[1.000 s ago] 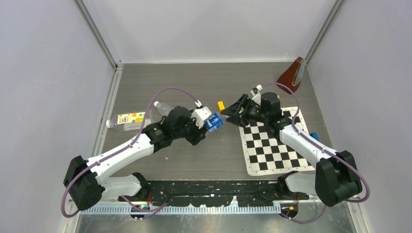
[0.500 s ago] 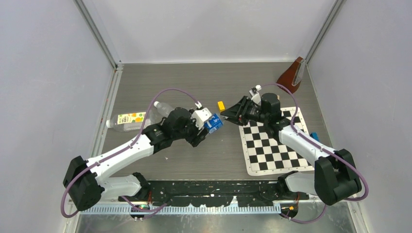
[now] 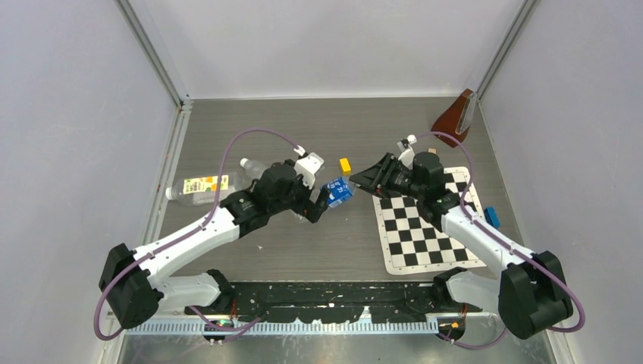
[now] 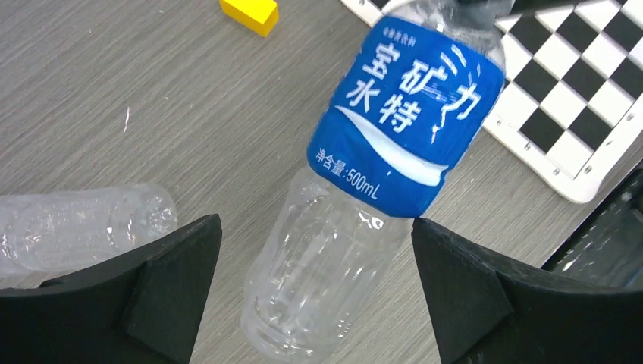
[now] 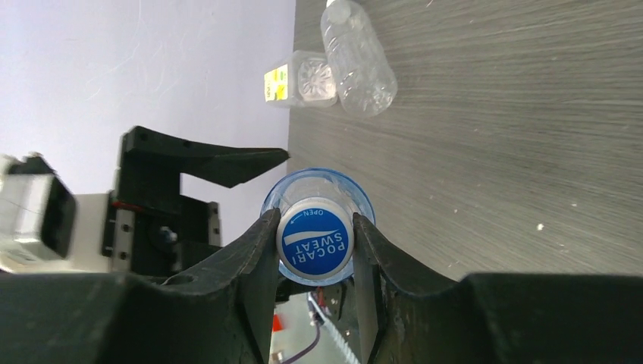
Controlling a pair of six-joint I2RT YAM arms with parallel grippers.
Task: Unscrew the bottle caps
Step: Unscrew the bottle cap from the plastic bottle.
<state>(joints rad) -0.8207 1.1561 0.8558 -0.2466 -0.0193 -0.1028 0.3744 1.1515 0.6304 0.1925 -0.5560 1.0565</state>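
Three clear plastic bottles are in view, and only one is off the table (image 3: 303, 121): the small bottle (image 4: 379, 174), whose blue label carries white characters and "500mL" above a ribbed, transparent lower body. It hangs tilted between the two arms near the corner of the checkerboard mat (image 3: 425, 227). The right gripper (image 5: 315, 224) is clamped on its cap (image 5: 315, 243), a round white cap with a blue panel reading "POCARI SWEAT" and the word "OPEN" by an arrow; both black fingers press against the cap's sides. The left gripper (image 4: 315, 227) stands wide open, one finger on each side of the bottle's lower body, neither touching it. The wider bottle (image 3: 199, 187) with the white-yellow-orange label and the slim unlabelled bottle (image 3: 254, 168) lie on their sides, close together, at the left of the table. A yellow block (image 3: 345, 164) sits just behind the held bottle
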